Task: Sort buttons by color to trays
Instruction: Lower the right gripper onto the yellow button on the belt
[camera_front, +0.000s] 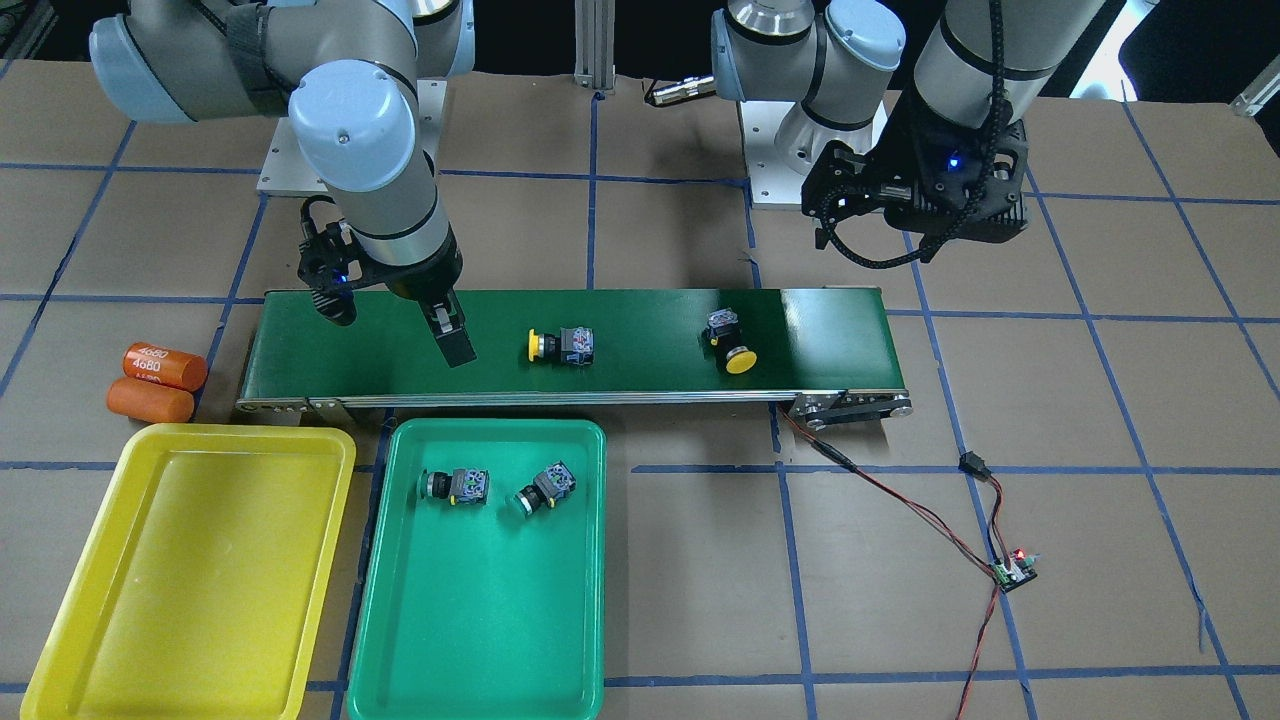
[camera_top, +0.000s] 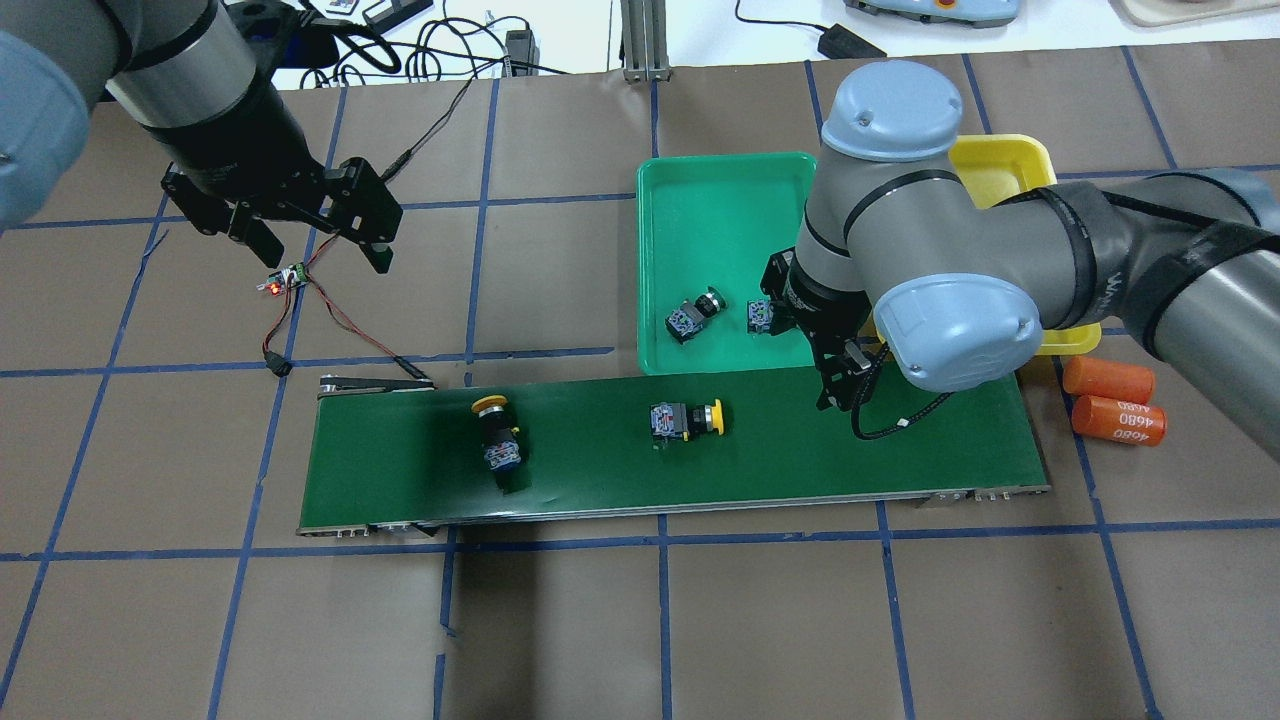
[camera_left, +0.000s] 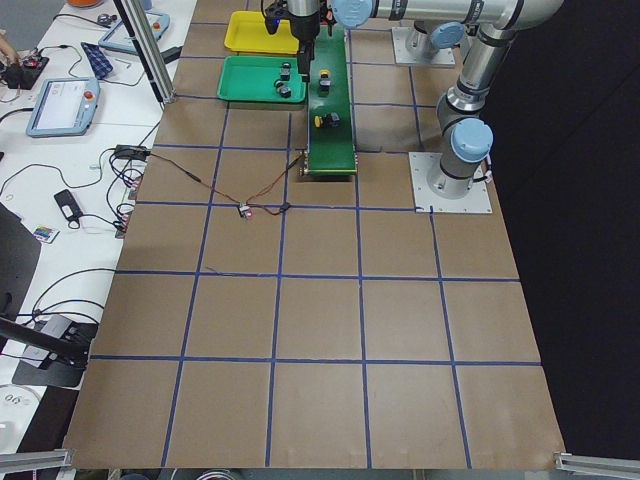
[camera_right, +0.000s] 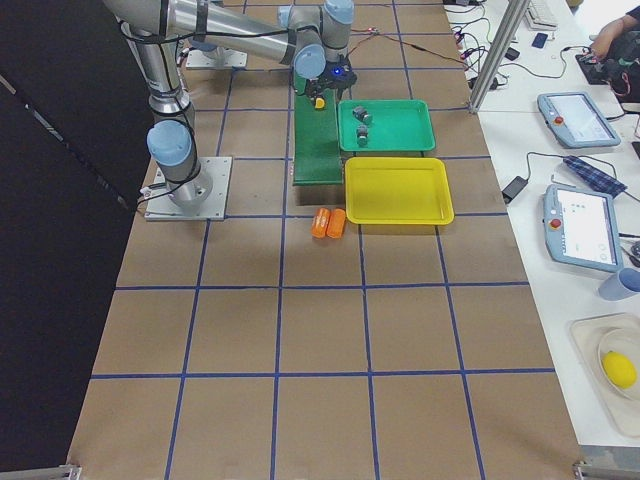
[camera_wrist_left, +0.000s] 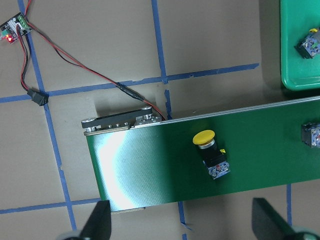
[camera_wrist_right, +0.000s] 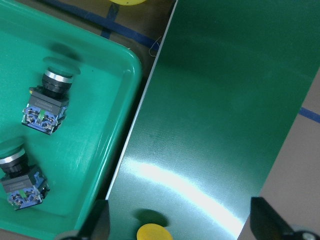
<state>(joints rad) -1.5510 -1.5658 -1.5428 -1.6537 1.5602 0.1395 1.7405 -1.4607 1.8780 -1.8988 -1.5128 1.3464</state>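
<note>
On the belt (camera_front: 640, 375) you see both yellow buttons (camera_front: 561, 345); green buttons (camera_front: 455, 486) lie in the green tray (camera_front: 480, 620). Overhead an arm (camera_top: 930, 250) half hides the yellow tray (camera_front: 190, 570), whole from the front. Left gripper (camera_top: 322, 248), right gripper (camera_top: 845, 385) gape.

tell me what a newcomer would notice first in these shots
The long dark-green conveyor belt across the table's middle stands out, with two yellow buttons lying on it. Beside it sit a green tray already holding both green buttons and a yellow tray with no buttons in it. The right pincer hangs open over the belt next to the green tray.
</note>
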